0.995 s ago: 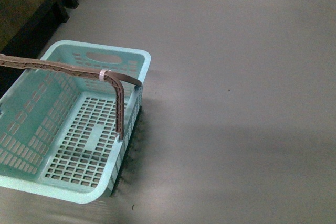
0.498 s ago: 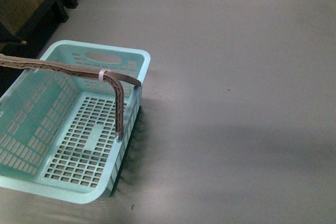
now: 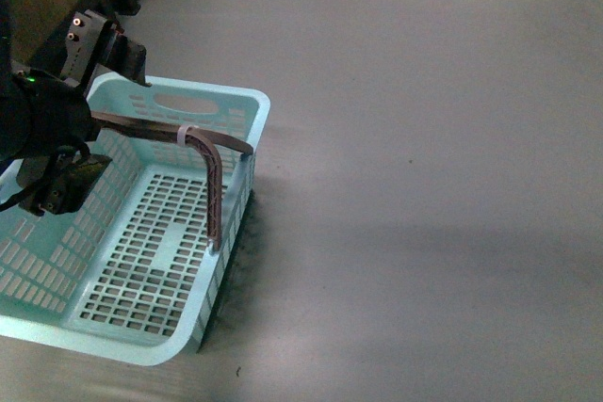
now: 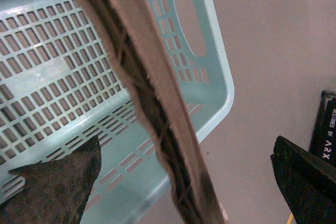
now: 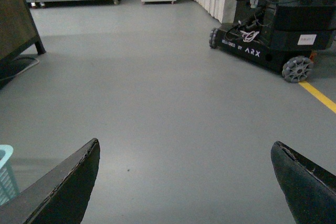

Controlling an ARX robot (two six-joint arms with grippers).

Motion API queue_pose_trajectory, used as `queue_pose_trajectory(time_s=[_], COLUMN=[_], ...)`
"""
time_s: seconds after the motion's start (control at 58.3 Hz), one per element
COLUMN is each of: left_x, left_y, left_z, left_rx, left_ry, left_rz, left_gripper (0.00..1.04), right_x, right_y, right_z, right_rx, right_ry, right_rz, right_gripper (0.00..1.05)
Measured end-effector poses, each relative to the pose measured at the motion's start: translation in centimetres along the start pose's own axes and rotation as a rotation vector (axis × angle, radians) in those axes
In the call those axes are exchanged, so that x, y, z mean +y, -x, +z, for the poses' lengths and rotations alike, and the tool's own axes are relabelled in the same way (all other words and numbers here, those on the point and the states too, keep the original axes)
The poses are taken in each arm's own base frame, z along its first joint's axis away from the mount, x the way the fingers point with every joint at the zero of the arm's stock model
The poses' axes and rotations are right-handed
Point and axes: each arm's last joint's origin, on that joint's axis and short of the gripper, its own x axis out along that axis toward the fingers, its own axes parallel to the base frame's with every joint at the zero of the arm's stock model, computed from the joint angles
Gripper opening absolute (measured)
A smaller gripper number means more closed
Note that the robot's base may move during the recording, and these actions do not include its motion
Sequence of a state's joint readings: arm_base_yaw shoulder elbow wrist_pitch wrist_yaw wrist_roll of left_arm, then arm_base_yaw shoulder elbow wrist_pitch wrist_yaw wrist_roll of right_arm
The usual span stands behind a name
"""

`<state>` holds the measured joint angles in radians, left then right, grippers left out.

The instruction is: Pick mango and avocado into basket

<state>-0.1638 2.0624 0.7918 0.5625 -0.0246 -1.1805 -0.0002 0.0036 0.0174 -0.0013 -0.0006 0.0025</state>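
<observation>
Dim light, soft shadow beside basket (image 3: pixel 132 344)

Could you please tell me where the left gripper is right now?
In the front view the left gripper is at the left, above the far end of the basket, its open jaws on either side of the raised handle.

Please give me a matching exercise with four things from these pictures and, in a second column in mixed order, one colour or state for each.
1. basket
2. handle
3. left gripper
4. floor line

A. yellow
B. jaws apart
C. light blue
D. brownish-pink

Pairs: 1-C, 2-D, 3-B, 4-A
</observation>
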Motion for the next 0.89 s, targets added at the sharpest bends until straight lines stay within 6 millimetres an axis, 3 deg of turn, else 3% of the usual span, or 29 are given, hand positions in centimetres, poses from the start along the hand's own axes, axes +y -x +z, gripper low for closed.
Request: queue_pose_trajectory(time_s=[0.189,0.412,0.532,0.892], left_x=[-0.2,-0.1,0.4,0.4], left_y=[-3.6,-5.5,-5.8,-5.8], left_z=[0.9,1.9,2.2,2.5], left_rx=[-0.014,-0.038,-0.043,-0.045], left_ry=[0.035,0.078,0.105,0.166], left_rz=[0.014,0.006,0.022,0.018], left_gripper=[0.97,0.96,0.74,0.2], right_x=[0.0,0.0,0.0,0.0], right_y=[0.0,0.0,0.0,0.0], right_z=[0.0,0.0,0.0,0.0], right_rx=[0.0,0.0,0.0,0.0], right_ry=[0.0,0.0,0.0,0.0], right_rz=[0.0,0.0,0.0,0.0], right_gripper=[0.96,0.96,0.96,0.96])
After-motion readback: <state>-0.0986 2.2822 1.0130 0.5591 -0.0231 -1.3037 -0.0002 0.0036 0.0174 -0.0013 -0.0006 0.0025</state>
